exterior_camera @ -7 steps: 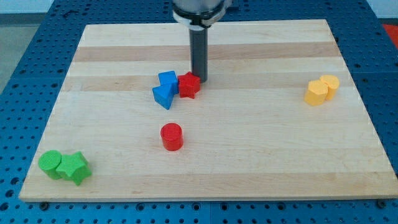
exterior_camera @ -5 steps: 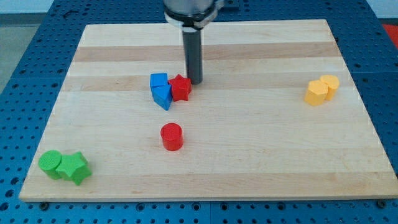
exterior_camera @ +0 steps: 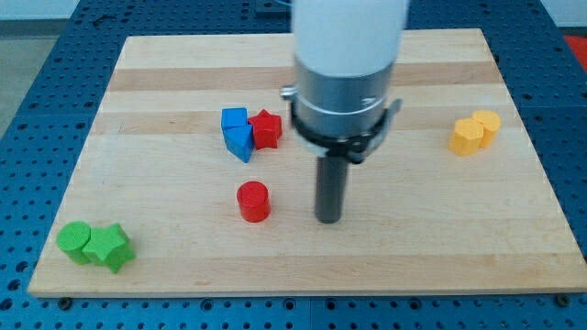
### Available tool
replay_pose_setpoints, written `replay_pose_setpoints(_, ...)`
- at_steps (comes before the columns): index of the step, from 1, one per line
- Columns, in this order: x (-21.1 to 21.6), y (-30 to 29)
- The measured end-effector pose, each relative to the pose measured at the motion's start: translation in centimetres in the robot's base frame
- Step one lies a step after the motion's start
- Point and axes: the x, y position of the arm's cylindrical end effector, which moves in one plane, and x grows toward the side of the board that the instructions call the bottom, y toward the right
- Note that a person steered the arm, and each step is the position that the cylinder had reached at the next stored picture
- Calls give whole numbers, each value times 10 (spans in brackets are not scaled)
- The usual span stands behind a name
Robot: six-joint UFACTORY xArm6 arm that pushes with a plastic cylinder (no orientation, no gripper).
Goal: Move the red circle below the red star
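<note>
Camera view shows no claw, only my tip (exterior_camera: 329, 220) at three o'clock of the red circle (exterior_camera: 253, 201), which sits at six o'clock of the red star (exterior_camera: 266, 129); a leftward push risks sliding it out from under.

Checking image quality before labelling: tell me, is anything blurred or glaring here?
Camera view: the arm's pale upper housing looks soft, likely motion blur; my tip, right of the red circle, is fairly crisp, as are the blocks; lighting even, faint shadows, no glare.
</note>
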Motion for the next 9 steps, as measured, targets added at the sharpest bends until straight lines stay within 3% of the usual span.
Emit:
replay_pose_setpoints(4, 19, -173)
replay_pose_setpoints(5, 8, -178)
replay_pose_setpoints(8, -36, -98)
replay_pose_setpoints(9, -31, -94)
